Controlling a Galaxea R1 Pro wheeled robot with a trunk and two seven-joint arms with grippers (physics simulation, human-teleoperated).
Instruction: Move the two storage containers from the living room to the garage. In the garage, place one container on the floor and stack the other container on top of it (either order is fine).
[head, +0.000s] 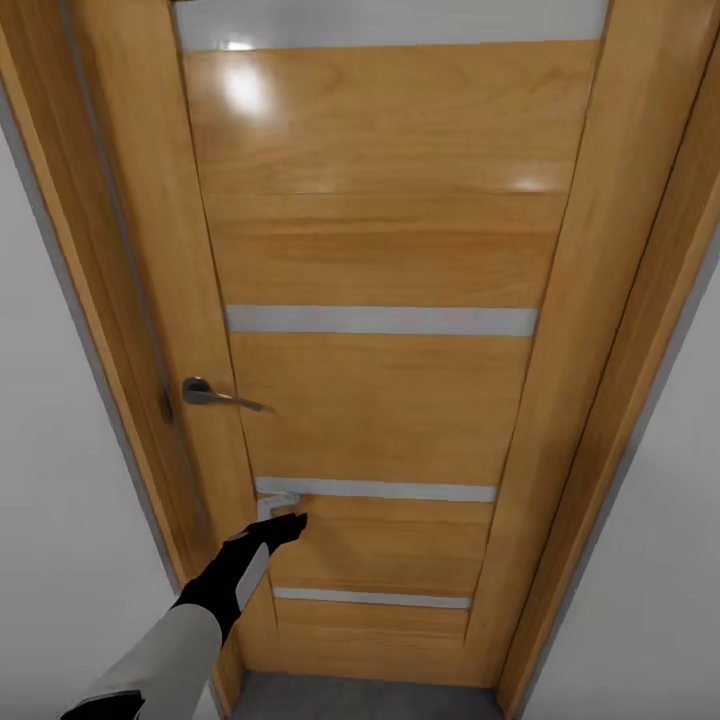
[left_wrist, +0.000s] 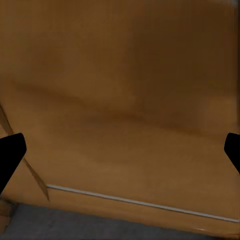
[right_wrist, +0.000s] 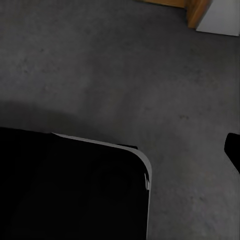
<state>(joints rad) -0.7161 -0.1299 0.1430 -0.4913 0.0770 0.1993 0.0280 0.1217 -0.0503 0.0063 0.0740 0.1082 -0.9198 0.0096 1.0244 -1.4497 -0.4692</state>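
Observation:
The two storage containers are out of view. A closed wooden door (head: 380, 270) with grey horizontal strips stands right in front of me. My left arm reaches forward to it, and my left gripper (head: 283, 512) is at the door's lower panel, below the handle, open and holding nothing. In the left wrist view the black fingertips (left_wrist: 11, 155) stand far apart with the door's wood (left_wrist: 125, 100) close behind them. The right gripper's fingertip (right_wrist: 233, 149) hangs over the dark grey speckled floor (right_wrist: 125, 70), spread wide, nothing held.
A silver lever handle (head: 215, 395) sits on the door's left side. The wooden frame (head: 600, 400) and white walls (head: 50, 450) close in on both sides. My black base (right_wrist: 70, 190) is just below the right gripper. A strip of grey floor (head: 360, 700) lies at the door's foot.

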